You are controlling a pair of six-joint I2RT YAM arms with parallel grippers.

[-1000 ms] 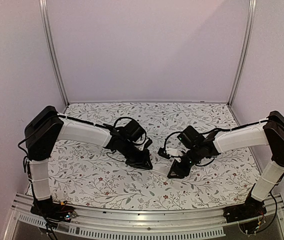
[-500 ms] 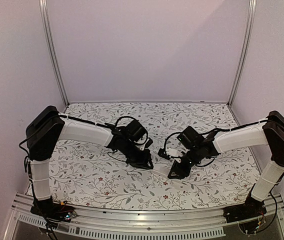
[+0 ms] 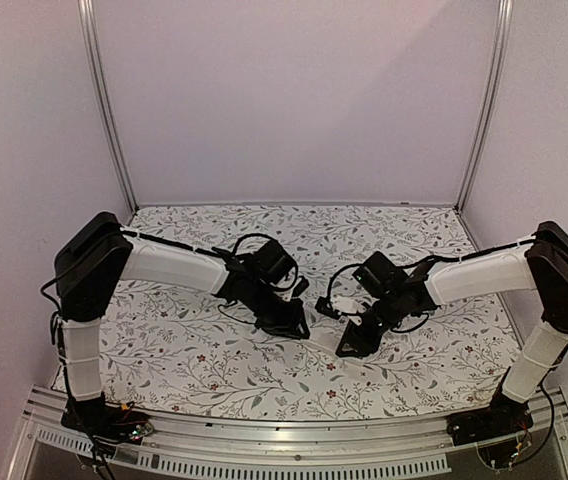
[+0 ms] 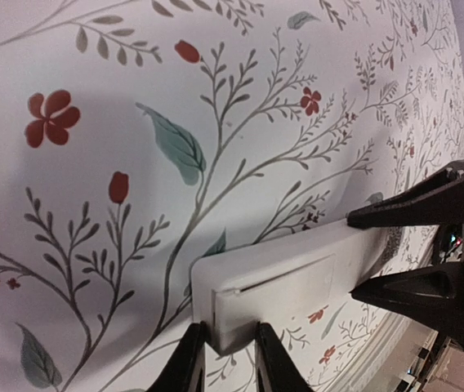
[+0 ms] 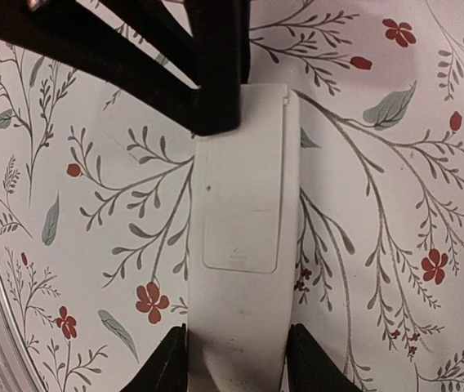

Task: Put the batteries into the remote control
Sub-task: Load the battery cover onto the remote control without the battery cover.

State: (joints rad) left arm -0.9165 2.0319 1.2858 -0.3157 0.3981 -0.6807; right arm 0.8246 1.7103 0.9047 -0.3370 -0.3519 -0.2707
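The white remote control (image 5: 244, 212) lies back side up on the floral table, its battery cover (image 5: 240, 204) in place. It also shows in the left wrist view (image 4: 289, 282) and, as a sliver between the grippers, in the top view (image 3: 322, 338). My right gripper (image 5: 236, 367) is shut on one end of it, a finger on each long side. My left gripper (image 4: 225, 351) pinches the other end at the cover's edge, where a thin gap shows along the cover. In the top view the left gripper (image 3: 294, 323) and right gripper (image 3: 349, 343) face each other. The batteries are out of view.
The floral table cover (image 3: 194, 350) spreads around both grippers. Pale walls with metal corner posts (image 3: 104, 110) close the back and sides. A metal rail (image 3: 284, 440) runs along the near edge by the arm bases.
My left gripper has crept slightly to the right along the remote's end. The right arm and the remote have hardly moved.
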